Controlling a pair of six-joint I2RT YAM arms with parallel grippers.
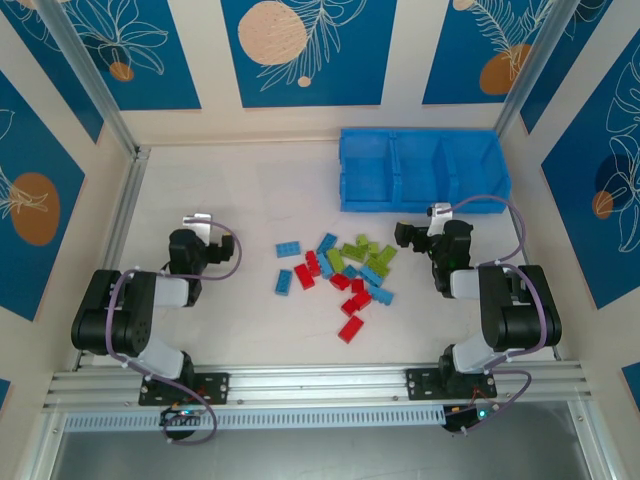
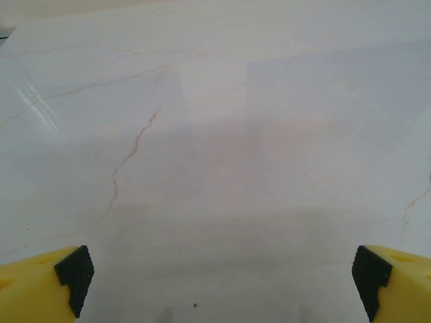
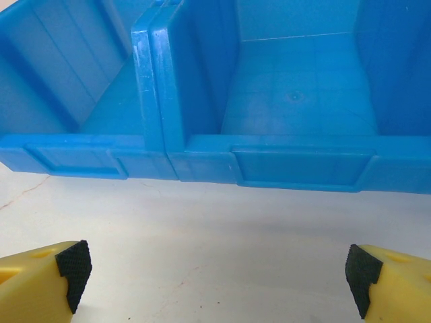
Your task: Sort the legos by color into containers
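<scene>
The legos (image 1: 338, 274) lie in a loose pile at mid-table: red ones (image 1: 350, 328), light blue ones (image 1: 289, 248) and lime green ones (image 1: 355, 250). The containers, a bright blue three-compartment tray (image 1: 425, 170), stand at the back right. Their front wall (image 3: 202, 161) faces my right gripper (image 3: 217, 272), and the two compartments seen there hold nothing. My right gripper (image 1: 432, 232) is open just in front of the tray, right of the pile. My left gripper (image 1: 197, 228) is open left of the pile, over bare table (image 2: 222, 168), with nothing between its fingertips (image 2: 74, 272).
Metal frame rails (image 1: 125, 215) line the left edge and the front edge (image 1: 320, 385) of the white table. Blue patterned walls enclose the back and sides. Free table lies between the left gripper and the pile.
</scene>
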